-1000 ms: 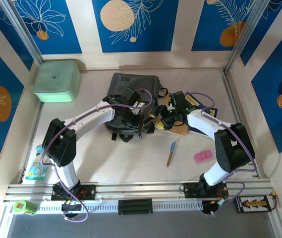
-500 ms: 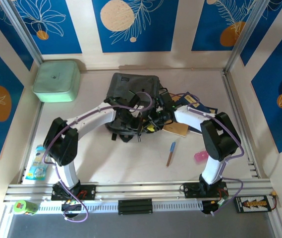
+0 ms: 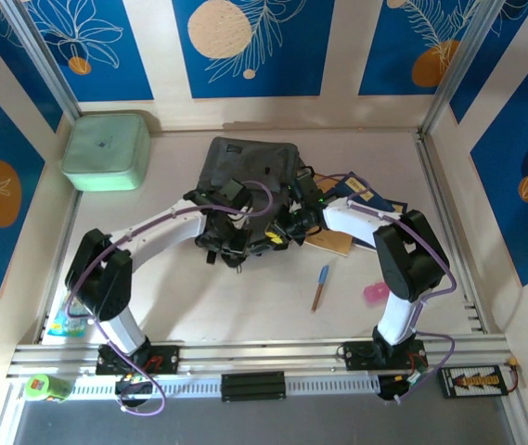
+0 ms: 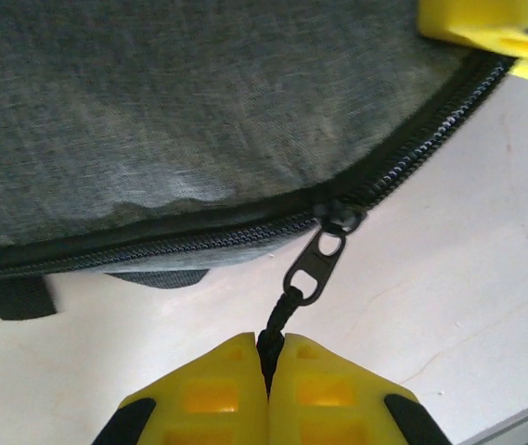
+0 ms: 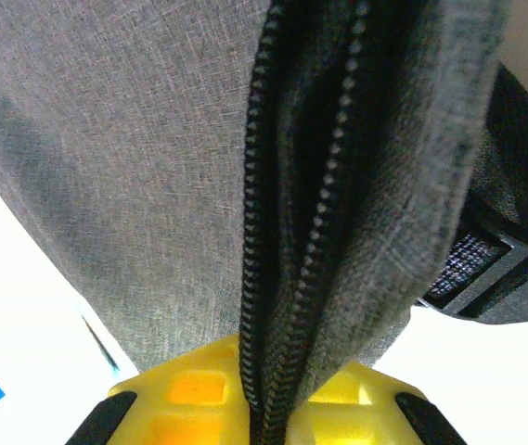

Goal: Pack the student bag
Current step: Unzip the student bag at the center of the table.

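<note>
Plainly the packing proper has not begun: nearest the arm bases, a pen [image 3: 320, 287] and a pink block [image 3: 379, 293] lie loose on the table [image 3: 245, 306]. A little further in, notebooks [image 3: 338, 243] sit just beside the right arm.

Beyond them both claws meet at the near edge of the student bag [image 3: 245, 162], which lies flat mid-table. The left gripper [image 4: 268, 357] has its fingers pressed fully together on the short black cord [image 4: 277, 320] hanging from the zip pull [image 4: 317, 264]. The cord runs taut to the slider. The right gripper [image 5: 268, 389] is closed on the bag's edge, with grey fabric and both rows of zip teeth [image 5: 259, 185] running down between its fingers.

By my reading the step in hand is working the main zip, one claw anchoring the fabric while the other draws the slider. Since the goods are out on the table, opening seems the likelier aim. The next move calls for a steady pull along the line of the teeth, not across them, with the right claw holding firm so the soft bag does not drag or bunch.

There is bare table to the left of the bag for the left arm to sweep. On the right the notebooks crowd the bag's corner. Farther off, the mint-green box [image 3: 106, 150] sits in the far left corner against the walls, well apart from the work.
</note>
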